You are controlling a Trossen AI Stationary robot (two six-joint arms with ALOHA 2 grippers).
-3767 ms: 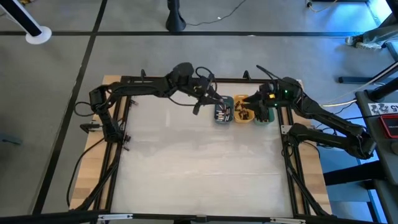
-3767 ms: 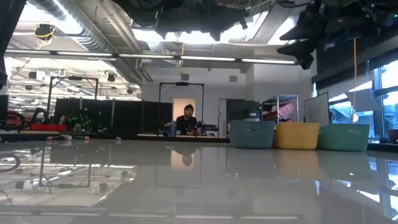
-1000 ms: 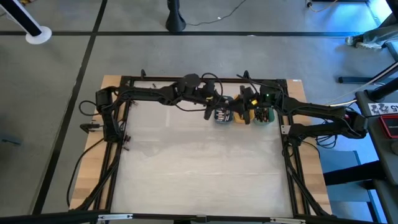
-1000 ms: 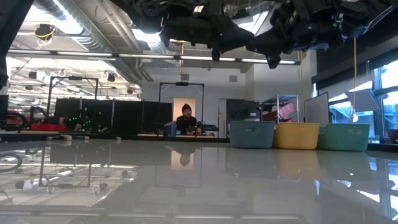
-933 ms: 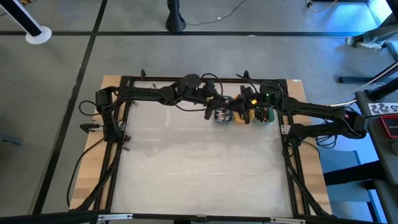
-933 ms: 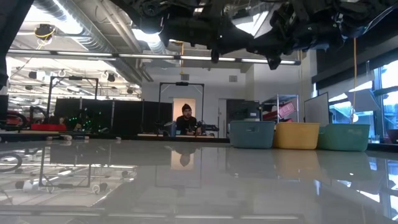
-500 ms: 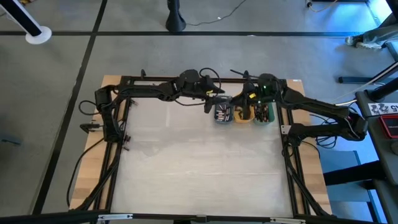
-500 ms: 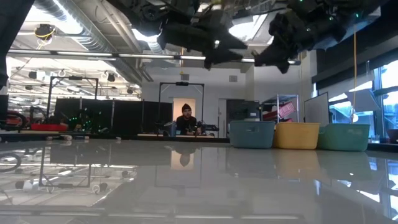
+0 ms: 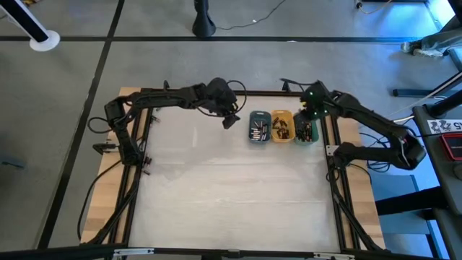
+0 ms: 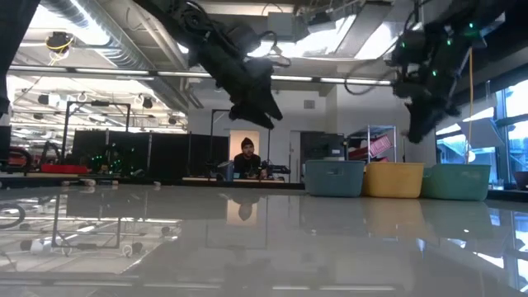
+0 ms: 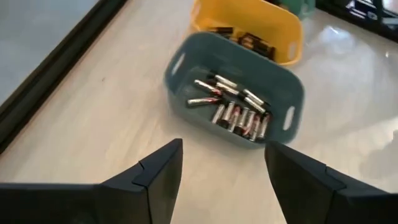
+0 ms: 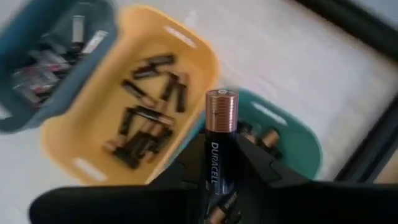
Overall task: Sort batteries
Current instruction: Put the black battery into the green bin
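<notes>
You have 1 battery (image 12: 221,140) clamped upright in the right gripper (image 12: 221,163), its copper end clear of the fingers, hanging over the green tray (image 12: 287,144) with the orange tray (image 12: 186,53) at its 9 o'clock. Your left gripper (image 11: 221,163) stands open and empty, the slate-blue tray (image 11: 283,84) of silvery cells at its 12 o'clock.

Three trays (image 9: 281,134), many batteries (image 11: 233,111)

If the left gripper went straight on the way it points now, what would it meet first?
Most likely the blue tray with silvery batteries in it: it lies dead ahead between the open left gripper's fingers. Depth is unclear, so it might touch bare table just short of it.
</notes>
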